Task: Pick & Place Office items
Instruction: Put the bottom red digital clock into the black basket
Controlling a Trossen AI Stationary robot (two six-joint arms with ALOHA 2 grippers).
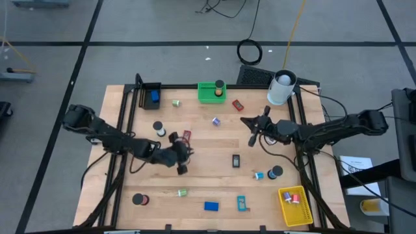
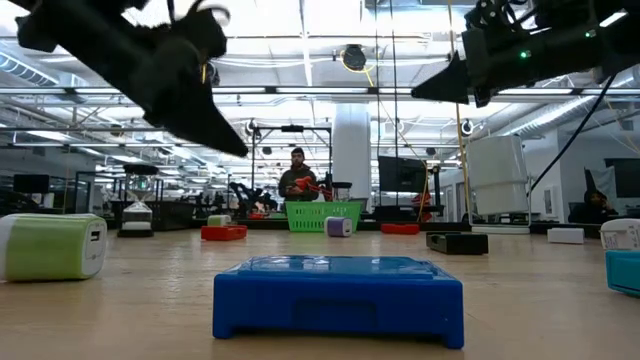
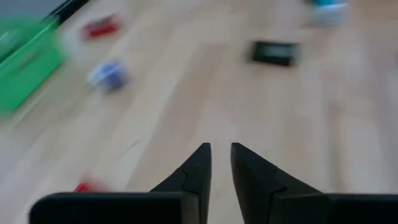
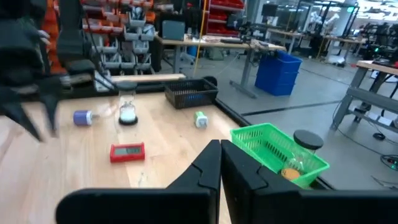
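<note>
Blue block (image 2: 338, 296) nearest the low camera, on the table's (image 1: 208, 153) near edge.
Left gripper (image 1: 182, 160) raised over table centre, fingers slightly apart, empty; right gripper (image 1: 250, 127) beyond, fingers together.

An overhead camera looks straight down on the whole table (image 1: 208, 140), a second sits at tabletop level just behind a blue block (image 2: 338, 297) facing the room, and both wrist cameras share the green bin (image 4: 280, 152).
</note>
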